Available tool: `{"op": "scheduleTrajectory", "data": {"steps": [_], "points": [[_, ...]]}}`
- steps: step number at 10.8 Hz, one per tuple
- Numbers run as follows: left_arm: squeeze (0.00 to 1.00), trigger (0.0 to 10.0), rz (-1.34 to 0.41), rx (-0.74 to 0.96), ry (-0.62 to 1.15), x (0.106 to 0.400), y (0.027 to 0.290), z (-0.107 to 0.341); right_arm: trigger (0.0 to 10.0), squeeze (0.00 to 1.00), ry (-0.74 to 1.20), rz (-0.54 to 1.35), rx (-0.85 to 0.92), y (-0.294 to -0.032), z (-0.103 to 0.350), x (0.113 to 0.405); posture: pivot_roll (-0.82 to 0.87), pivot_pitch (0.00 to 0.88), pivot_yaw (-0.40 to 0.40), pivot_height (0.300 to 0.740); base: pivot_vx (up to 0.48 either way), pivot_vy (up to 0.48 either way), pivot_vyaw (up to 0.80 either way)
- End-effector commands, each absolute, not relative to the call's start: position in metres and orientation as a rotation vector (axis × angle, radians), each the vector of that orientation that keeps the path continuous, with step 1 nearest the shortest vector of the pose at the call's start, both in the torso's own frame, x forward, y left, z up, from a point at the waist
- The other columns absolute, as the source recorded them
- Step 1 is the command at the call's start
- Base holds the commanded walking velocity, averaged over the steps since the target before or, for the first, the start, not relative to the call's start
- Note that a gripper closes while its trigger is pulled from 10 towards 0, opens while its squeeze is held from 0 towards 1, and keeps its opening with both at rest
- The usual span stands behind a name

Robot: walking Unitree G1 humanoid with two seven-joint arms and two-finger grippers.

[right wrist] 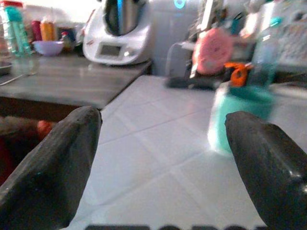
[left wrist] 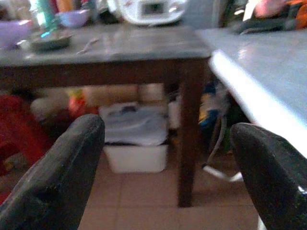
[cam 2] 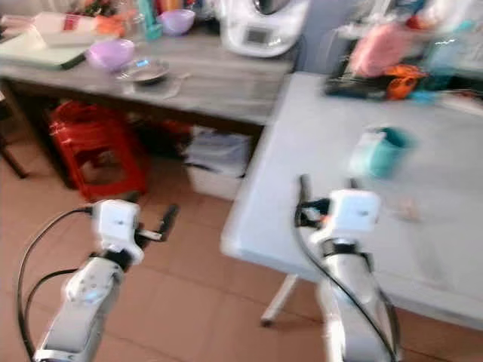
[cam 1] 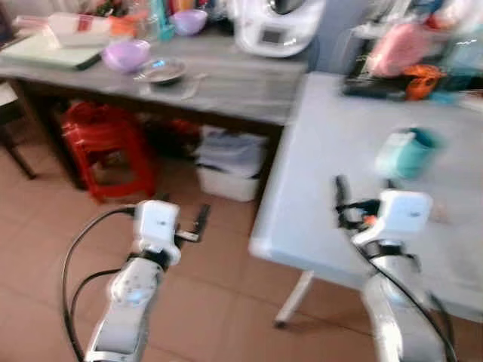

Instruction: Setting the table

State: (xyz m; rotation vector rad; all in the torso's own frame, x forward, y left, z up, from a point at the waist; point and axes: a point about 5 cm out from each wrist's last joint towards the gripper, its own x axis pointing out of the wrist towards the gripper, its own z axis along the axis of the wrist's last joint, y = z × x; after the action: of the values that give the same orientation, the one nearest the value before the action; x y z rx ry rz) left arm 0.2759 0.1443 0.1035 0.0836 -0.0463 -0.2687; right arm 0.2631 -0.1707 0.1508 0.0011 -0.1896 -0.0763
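A teal cup (cam 1: 408,153) stands just beyond the spread right gripper (right wrist: 163,167).

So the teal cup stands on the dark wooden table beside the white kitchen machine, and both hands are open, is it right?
Not quite. The teal cup stands on the pale white table, as the left eye view shows. The white kitchen machine is on the dark wooden table. Both the left hand and right hand are open.
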Motion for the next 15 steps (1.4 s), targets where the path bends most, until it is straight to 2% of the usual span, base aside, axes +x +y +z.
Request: {"op": "scheduleTrajectory", "data": {"steps": [1,7,13,14,15], "points": [[0.00,10.0,-0.252,0.098,-0.039,0.277,0.154,0.104,10.0,0.00,-0.193,-0.068,0.020,-0.165,0.152,0.264,0.07,0.066,-0.012,0.740,0.000,-0.480,0.00],[0.00,10.0,-0.270,0.104,-0.039,0.277,0.151,0.104,10.0,0.00,-0.196,-0.070,0.016,-0.165,0.152,0.268,0.08,0.063,-0.009,0.740,0.000,-0.465,0.00],[0.00,10.0,-0.311,0.092,-0.025,0.276,0.146,0.101,10.0,0.00,-0.178,-0.070,0.006,-0.165,0.151,0.275,0.07,0.072,-0.008,0.740,0.000,0.000,0.00],[0.00,10.0,-0.361,0.080,-0.020,0.275,0.143,0.099,10.0,0.00,-0.145,-0.067,-0.001,-0.164,0.148,0.279,0.07,0.073,-0.011,0.740,0.000,0.000,0.00],[0.00,10.0,-0.503,0.090,-0.015,0.268,0.135,0.095,10.0,0.00,-0.081,-0.052,0.014,-0.160,0.140,0.286,0.07,0.073,-0.017,0.740,0.000,0.000,0.00]]}}
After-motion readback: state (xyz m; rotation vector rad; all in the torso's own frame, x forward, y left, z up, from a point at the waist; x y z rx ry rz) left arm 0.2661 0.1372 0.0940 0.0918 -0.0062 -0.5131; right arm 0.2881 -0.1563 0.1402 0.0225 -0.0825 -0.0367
